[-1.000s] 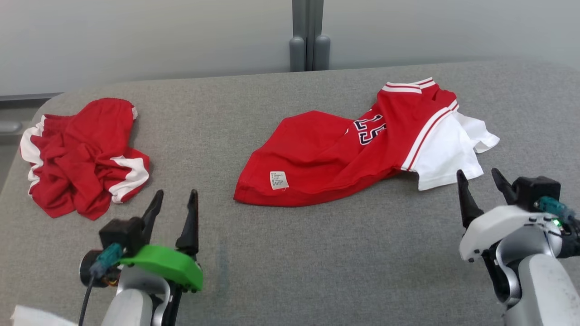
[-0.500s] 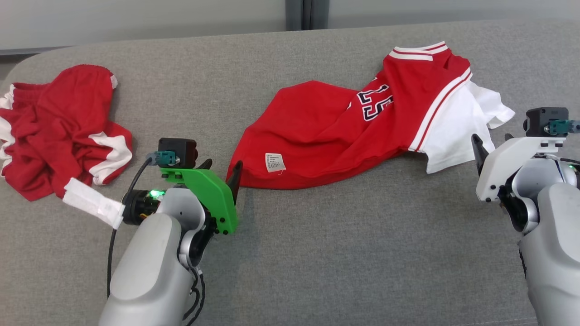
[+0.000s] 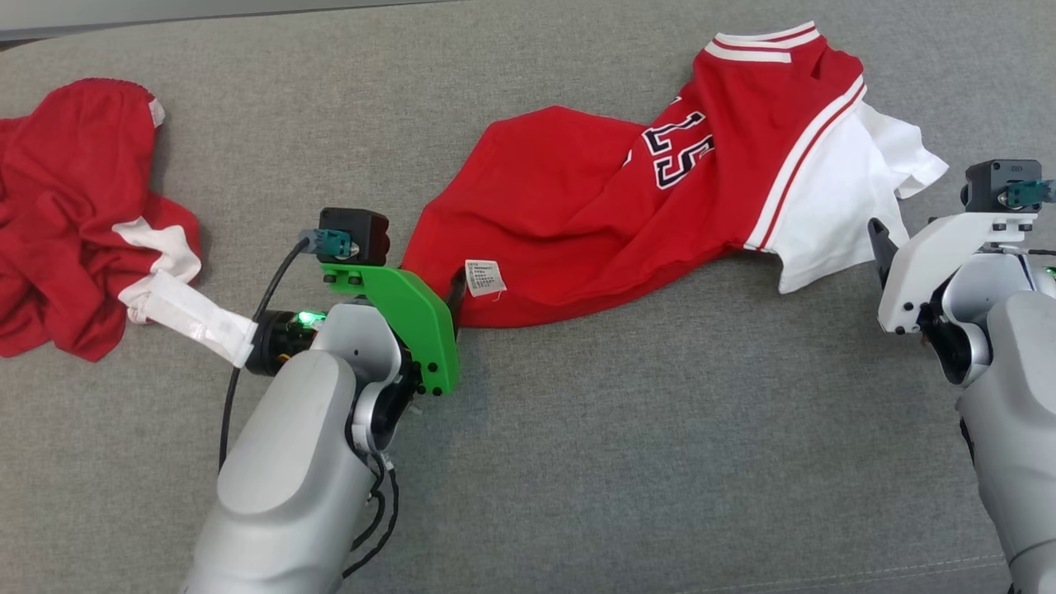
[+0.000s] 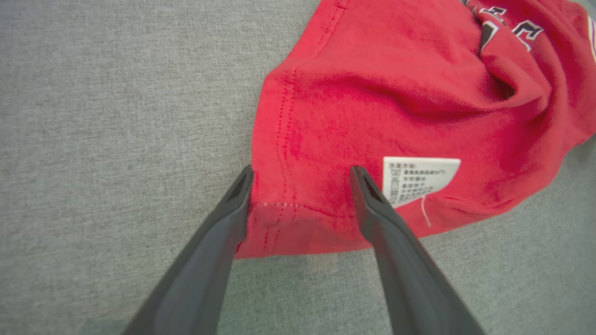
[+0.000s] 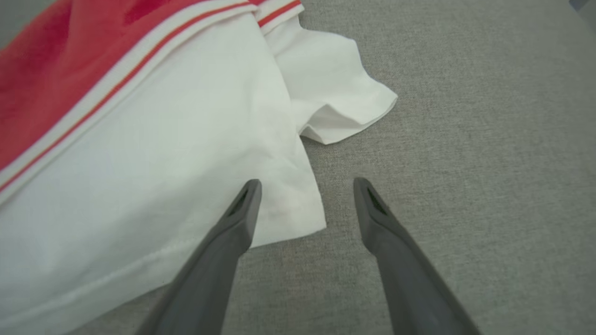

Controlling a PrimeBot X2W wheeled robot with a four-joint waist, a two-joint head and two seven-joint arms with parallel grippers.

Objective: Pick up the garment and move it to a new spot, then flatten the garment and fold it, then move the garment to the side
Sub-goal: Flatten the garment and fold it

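Left gripper (image 4: 301,172) and right gripper (image 5: 307,182) both gape wide, empty. We see grey cushion (image 3: 660,454), crumpled shirt (image 3: 577,214) lying mid-cushion; left jaws straddle its red hem corner by the label (image 4: 419,177), right its white corner. We judge: pickup step. Next: drop, pinch both corners, lift.

The jersey (image 3: 627,214) lies across the middle and right of the surface (image 3: 660,462), nearer its far edge. A second garment (image 3: 74,231) lies at the left edge, well apart. The left hand (image 4: 301,174) straddles the jersey's near left corner, just beside its label (image 4: 419,179). The right hand (image 5: 307,186) straddles the near corner of the jersey's right end, one finger over cloth, the other over the surface.
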